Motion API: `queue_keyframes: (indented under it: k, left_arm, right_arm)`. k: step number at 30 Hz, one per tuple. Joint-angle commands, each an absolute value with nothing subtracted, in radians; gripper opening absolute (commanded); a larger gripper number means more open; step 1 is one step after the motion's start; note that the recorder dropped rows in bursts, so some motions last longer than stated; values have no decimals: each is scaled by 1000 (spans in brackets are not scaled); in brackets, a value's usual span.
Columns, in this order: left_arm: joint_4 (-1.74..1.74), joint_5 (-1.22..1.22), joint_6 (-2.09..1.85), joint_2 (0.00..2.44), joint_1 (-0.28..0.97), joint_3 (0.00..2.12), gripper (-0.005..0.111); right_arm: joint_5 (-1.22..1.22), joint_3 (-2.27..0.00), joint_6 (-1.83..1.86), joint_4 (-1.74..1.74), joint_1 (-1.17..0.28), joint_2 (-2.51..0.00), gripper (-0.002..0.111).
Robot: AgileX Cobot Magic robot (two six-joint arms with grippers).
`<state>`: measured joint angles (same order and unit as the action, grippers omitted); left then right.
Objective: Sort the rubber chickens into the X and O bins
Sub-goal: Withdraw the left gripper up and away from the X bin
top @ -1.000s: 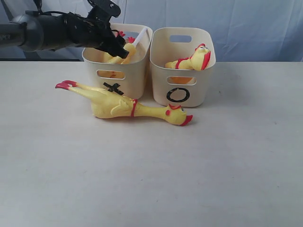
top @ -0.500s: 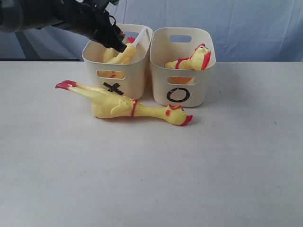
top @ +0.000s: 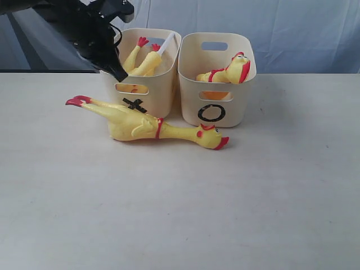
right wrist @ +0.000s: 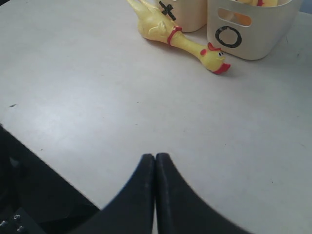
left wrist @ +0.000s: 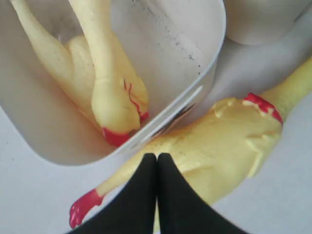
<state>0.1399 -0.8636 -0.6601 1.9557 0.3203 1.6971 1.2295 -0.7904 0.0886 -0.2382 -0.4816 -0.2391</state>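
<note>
Landmark for every position: X bin (top: 140, 93), a cream tub with a black X on its front wall, under the slot handle.

O bin (top: 216, 84): matching tub with a black O. It stands just beside the X bin on its right (only a thin gap shows between the walls).

Upended chicken (top: 143, 59): inside the X bin, head down against the front wall. Both legs point up, and the red feet poke above the rim.

Perched chicken (top: 232, 70): inside the O bin, so one tub right of the X bin. Its head and red comb show above the rim.

Lying chicken (top: 149, 126): on its side on the table (top: 236, 202), right in front of the X bin. The red feet stick out past the bin's left corner. The red-beaked head reaches across to lie in front of the O bin. Cannot tell whether its body touches the X bin's wall.

Left gripper (top: 120, 75): black and clenched, with nothing between the fingers (left wrist: 141, 195). It hangs at the X bin's upper left rim, outside the tub. The left wrist view puts its tip over the lying chicken, just outside the bin's front wall.

Right gripper (right wrist: 155, 157): clenched and empty. It is over bare table, well apart from the X bin, on the bin's front side.

Blue cloth (top: 292, 28) hangs behind the X bin
</note>
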Motion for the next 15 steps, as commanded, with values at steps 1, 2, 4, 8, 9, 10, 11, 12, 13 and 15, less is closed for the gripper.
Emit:
queue_keyframes:
  k: [1, 2, 4, 8, 9, 10, 11, 12, 13, 15]
  left_arm:
    - [133, -893, -628, 1867, 318, 1623, 0]
    - [133, -886, -628, 1842, 318, 1600, 0]
    - [133, -874, -628, 1789, 318, 1538, 0]
    - [133, -836, -610, 1676, 318, 1392, 0]
    - [133, -819, -605, 1640, 318, 1349, 0]
    - [137, -797, -603, 1604, 318, 1303, 0]
    - [142, -770, -603, 1573, 318, 1267, 0]
    - [159, -743, -601, 1525, 318, 1210, 0]
    - [181, -715, -601, 1493, 318, 1173, 0]
    - [245, -671, -601, 1411, 318, 1081, 0]
  right_arm:
    - [1221, -784, 94, -230, -479, -234, -1]
    - [1221, -784, 96, -224, -479, -234, -1]
    - [1221, -784, 98, -213, -479, -234, -1]
    - [1221, -784, 104, -209, -479, -234, -1]
    - [1210, -784, 104, -209, -479, -234, -1]
    - [1197, -784, 104, -209, -479, -234, -1]
    - [1185, -784, 104, -209, -479, -234, -1]
    - [1163, -784, 104, -211, -479, -234, -1]
    - [1145, -784, 104, -213, -479, -234, -1]
    - [1095, -784, 104, -219, -479, -234, -1]
